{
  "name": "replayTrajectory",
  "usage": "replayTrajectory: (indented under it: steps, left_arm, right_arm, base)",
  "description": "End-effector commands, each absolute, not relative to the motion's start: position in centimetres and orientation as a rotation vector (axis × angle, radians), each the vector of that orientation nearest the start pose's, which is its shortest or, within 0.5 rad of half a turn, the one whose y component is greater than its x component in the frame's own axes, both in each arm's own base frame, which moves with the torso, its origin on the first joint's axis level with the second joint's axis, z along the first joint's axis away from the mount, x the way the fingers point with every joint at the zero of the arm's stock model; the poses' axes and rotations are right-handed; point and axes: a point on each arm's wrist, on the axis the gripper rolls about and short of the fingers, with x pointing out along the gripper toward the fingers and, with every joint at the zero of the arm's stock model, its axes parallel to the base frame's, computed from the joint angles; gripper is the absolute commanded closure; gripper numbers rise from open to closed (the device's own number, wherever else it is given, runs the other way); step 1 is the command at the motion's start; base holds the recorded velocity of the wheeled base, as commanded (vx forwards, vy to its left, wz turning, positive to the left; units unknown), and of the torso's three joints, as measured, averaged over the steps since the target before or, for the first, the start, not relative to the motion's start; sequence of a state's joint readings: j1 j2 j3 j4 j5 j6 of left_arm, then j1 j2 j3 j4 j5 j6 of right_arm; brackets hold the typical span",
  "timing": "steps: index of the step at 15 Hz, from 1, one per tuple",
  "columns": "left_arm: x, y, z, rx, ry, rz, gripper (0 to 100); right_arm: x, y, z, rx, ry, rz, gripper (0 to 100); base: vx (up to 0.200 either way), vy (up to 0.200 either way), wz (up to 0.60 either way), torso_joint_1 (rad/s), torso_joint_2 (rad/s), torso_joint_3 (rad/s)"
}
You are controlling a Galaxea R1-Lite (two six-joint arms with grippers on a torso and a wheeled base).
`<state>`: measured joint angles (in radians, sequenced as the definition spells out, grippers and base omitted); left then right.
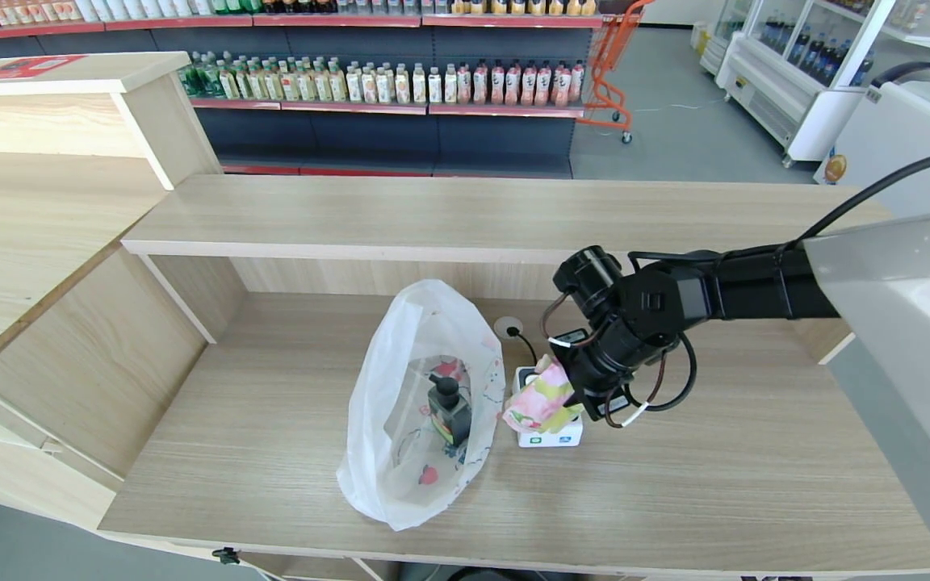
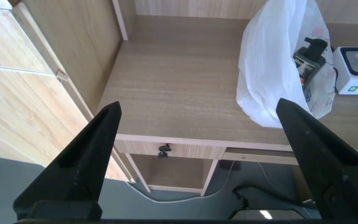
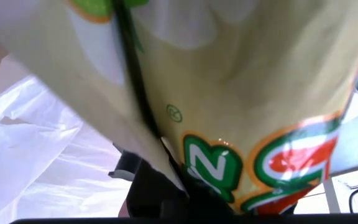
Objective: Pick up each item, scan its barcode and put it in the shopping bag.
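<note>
Right gripper, jaws clamped on snack packet just above scanner: present barcode squarely downward, then carry to shopping bag. Left gripper jaws apart.

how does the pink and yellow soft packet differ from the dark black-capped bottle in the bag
The pink and yellow soft packet is held by the right gripper above the white scanner box; the dark black-capped bottle already sits inside the white plastic bag. The packet is bright and crumpled, the bottle dark and rigid-looking.

Bright, even light is washing the counter; the bag is casting faint shadow; head-view edges are bowing.
</note>
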<state>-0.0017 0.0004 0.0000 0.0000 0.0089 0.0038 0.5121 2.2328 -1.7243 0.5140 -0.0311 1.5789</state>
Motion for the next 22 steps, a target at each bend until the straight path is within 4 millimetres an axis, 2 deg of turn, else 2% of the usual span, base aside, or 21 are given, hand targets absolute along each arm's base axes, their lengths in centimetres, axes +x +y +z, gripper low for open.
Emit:
replayTrajectory:
  steps: [1,4,6,8,10,12,14,18,20,22]
  left_arm:
    - [-2.3,0.0,7.5,0.005,0.000,0.008,0]
    - [-2.3,0.0,7.5,0.005,0.000,0.008,0]
    - [-2.3,0.0,7.5,0.005,0.000,0.008,0]
    - [-2.3,0.0,7.5,0.005,0.000,0.008,0]
    - [-2.3,0.0,7.5,0.005,0.000,0.008,0]
    - [-2.3,0.0,7.5,0.005,0.000,0.008,0]
    - [-2.3,0.0,7.5,0.003,0.000,0.008,0]
    - [-2.3,0.0,7.5,0.005,0.000,0.008,0]
    - [-2.3,0.0,7.6,0.005,0.002,0.008,0]
    - [-2.3,0.0,7.5,0.006,0.000,0.008,0]
  right_arm:
    - [37.2,20.8,13.2,1.141,1.070,-0.418,100]
    - [37.1,20.7,13.5,1.157,1.064,-0.418,100]
    - [36.1,19.7,15.8,1.165,1.032,-0.389,100]
    - [34.0,16.1,19.2,1.064,0.979,-0.304,100]
    - [30.8,11.8,23.2,0.870,0.869,-0.153,100]
    - [26.5,9.5,25.0,0.643,0.813,-0.017,100]
    - [21.5,7.8,24.5,0.405,0.803,0.087,100]
    - [16.8,6.2,23.8,0.219,0.737,0.254,100]
    - [15.4,5.8,23.9,0.225,0.722,0.298,100]
    - [13.2,5.2,24.1,0.243,0.693,0.356,100]
  base:
    - [0.000,0.000,0.00,0.000,0.00,0.000]
    - [0.000,0.000,0.00,0.000,0.00,0.000]
    - [0.000,0.000,0.00,0.000,0.00,0.000]
    - [0.000,0.000,0.00,0.000,0.00,0.000]
    - [0.000,0.000,0.00,0.000,0.00,0.000]
    - [0.000,0.000,0.00,0.000,0.00,0.000]
    - [0.000,0.000,0.00,0.000,0.00,0.000]
    - [0.000,0.000,0.00,0.000,0.00,0.000]
    - [0.000,0.000,0.00,0.000,0.00,0.000]
    - [0.000,0.000,0.00,0.000,0.00,0.000]
